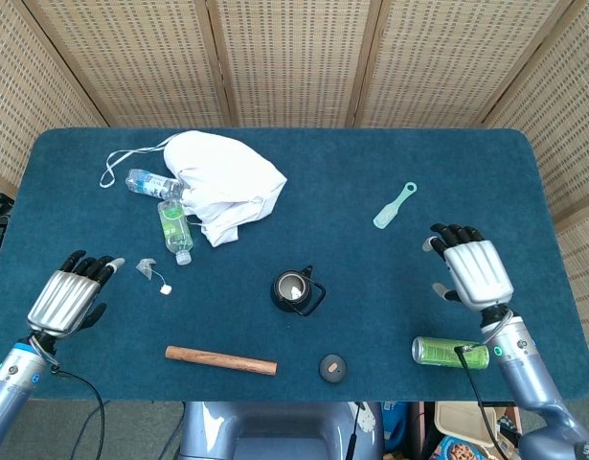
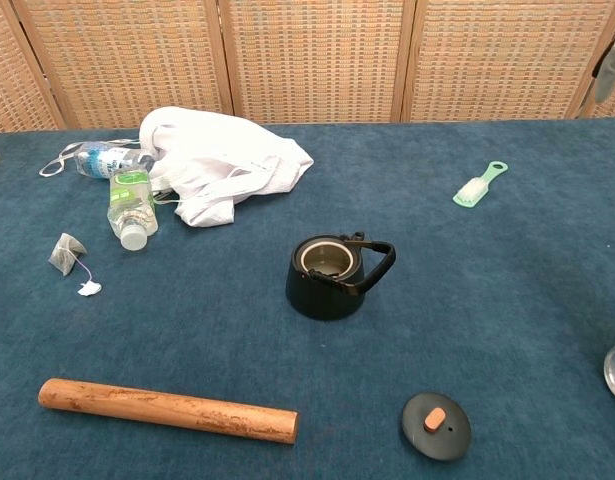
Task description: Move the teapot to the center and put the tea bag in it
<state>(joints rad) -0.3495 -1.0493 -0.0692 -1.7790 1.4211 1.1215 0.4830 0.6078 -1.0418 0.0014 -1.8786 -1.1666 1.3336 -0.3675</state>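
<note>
Both hands hold nothing, fingers spread: left hand (image 1: 66,297) near the tea bag (image 1: 147,269), right hand (image 1: 473,270) well right of the teapot (image 1: 294,289). Chest view barely catches either hand, but shows the black teapot (image 2: 330,275) mid-table, lidless, its lid (image 2: 436,425) lying apart.

Head view: high overhead, looking steeply down, covering the whole table (image 1: 447,163). Chest view: low, near, facing 12 o'clock toward the screen (above the table, slanting down). Shared: teapot (image 1: 294,289) (image 2: 330,276) and surroundings.
</note>
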